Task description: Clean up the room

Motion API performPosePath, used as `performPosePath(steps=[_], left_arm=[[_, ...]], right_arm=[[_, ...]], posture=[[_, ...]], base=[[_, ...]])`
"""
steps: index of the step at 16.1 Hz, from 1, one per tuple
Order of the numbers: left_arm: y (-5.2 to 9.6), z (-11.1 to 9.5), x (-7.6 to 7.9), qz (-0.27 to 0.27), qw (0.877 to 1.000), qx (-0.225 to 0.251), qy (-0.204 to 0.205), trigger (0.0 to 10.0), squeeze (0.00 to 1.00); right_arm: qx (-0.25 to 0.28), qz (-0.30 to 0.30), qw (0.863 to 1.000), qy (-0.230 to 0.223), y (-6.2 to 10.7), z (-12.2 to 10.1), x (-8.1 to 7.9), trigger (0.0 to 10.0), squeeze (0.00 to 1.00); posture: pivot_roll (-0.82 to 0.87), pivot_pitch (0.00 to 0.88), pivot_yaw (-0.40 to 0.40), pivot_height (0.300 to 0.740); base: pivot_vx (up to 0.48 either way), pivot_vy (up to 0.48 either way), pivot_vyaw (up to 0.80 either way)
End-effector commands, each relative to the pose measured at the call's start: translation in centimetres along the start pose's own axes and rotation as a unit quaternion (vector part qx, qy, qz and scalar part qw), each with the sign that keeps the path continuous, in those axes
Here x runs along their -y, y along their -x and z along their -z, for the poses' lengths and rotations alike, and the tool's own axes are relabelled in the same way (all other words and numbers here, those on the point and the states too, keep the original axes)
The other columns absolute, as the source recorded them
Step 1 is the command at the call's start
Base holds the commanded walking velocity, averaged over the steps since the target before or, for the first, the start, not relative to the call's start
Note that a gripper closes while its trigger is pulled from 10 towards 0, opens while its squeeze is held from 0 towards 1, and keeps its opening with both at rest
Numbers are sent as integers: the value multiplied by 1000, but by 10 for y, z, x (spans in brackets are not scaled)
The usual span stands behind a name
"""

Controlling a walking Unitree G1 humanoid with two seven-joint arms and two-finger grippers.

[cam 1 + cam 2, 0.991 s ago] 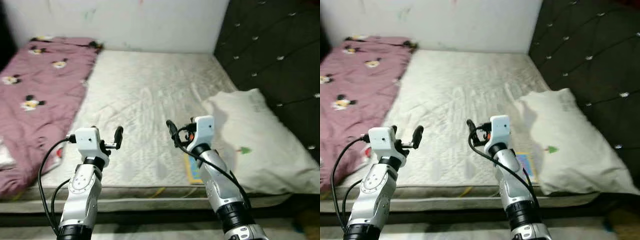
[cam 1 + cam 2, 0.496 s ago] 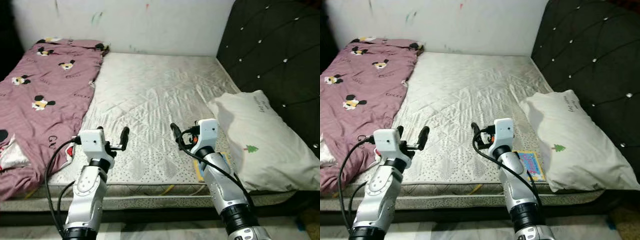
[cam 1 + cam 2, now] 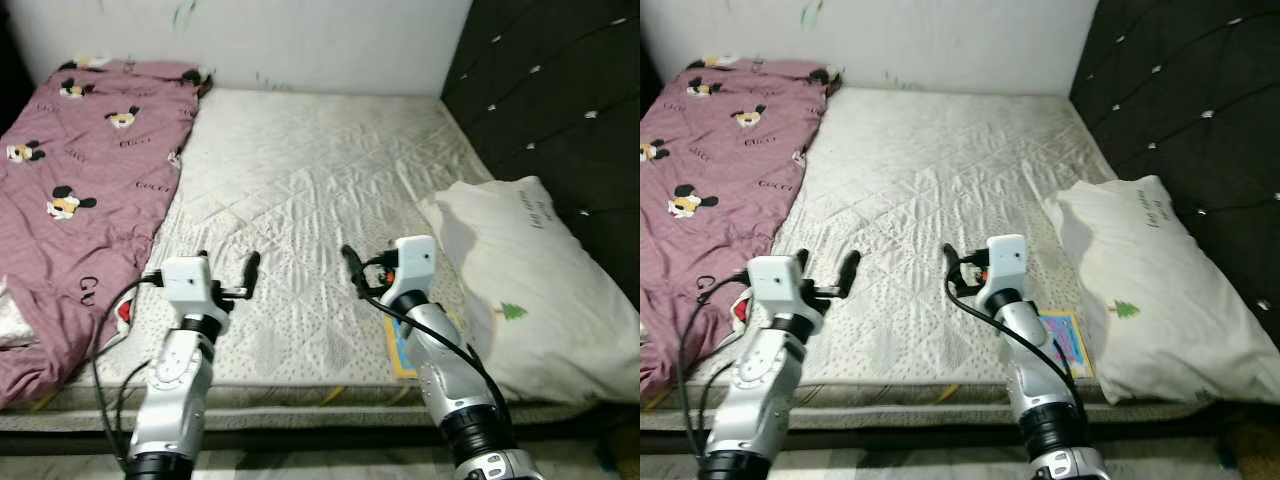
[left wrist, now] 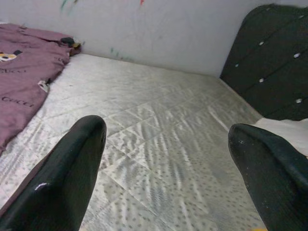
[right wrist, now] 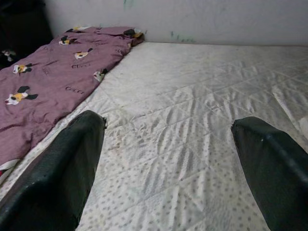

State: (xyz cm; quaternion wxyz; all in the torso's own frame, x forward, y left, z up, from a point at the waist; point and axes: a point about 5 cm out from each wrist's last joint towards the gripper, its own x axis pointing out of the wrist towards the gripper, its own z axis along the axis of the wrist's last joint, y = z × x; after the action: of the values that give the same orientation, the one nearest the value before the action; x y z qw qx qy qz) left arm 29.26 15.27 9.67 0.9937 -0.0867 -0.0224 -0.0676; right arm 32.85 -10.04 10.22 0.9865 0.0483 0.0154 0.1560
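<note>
My left tool (image 3: 228,277) and right tool (image 3: 352,270) hover above the near edge of the bed's quilted mattress (image 3: 310,200), fingers spread apart, holding nothing. Pink cartoon-print blanket (image 3: 75,170) lies along the mattress's left side. White pillow (image 3: 520,280) at right, against the dark tufted headboard (image 3: 560,100).

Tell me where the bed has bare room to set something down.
The widest free patch is the quilted mattress, between the pink blanket on the left and the white pillow on the right, back to the wall. It is crowded by the pillow's near corner, where a colourful book lies.
</note>
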Motion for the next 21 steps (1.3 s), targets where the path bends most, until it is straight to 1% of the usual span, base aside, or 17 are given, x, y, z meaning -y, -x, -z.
performPosePath(steps=[1, 2, 4, 7, 21], left_arm=[[-2, -2, 4, 5, 1000, 4, 3, 10000, 0], [-2, -2, 4, 4, 1000, 4, 3, 10000, 0], [-3, 1, 3, -12, 1000, -7, 1, 10000, 0], [-4, 1, 1, -14, 1000, -9, 4, 10000, 0], [-7, 0, 4, -11, 1000, -10, 13, 10000, 0]], right_arm=[[3, 7, 1000, 6, 1, -2, 6, 10000, 0], [3, 8, 1000, 8, 1, -2, 7, 10000, 0], [1, 11, 1000, 11, 1, -2, 8, 10000, 0], [0, 13, 1000, 10, 0, -1, 8, 10000, 0], [-7, 11, 1000, 11, 0, 1, 8, 10000, 0]], posture=[[46, 0, -52, 740], [46, 0, -52, 740], [47, 0, -51, 740], [47, 0, -49, 740], [45, 0, -52, 740]], base=[[371, 0, 0], [345, 0, 0], [0, 0, 0], [0, 0, 0], [0, 476, 0]])
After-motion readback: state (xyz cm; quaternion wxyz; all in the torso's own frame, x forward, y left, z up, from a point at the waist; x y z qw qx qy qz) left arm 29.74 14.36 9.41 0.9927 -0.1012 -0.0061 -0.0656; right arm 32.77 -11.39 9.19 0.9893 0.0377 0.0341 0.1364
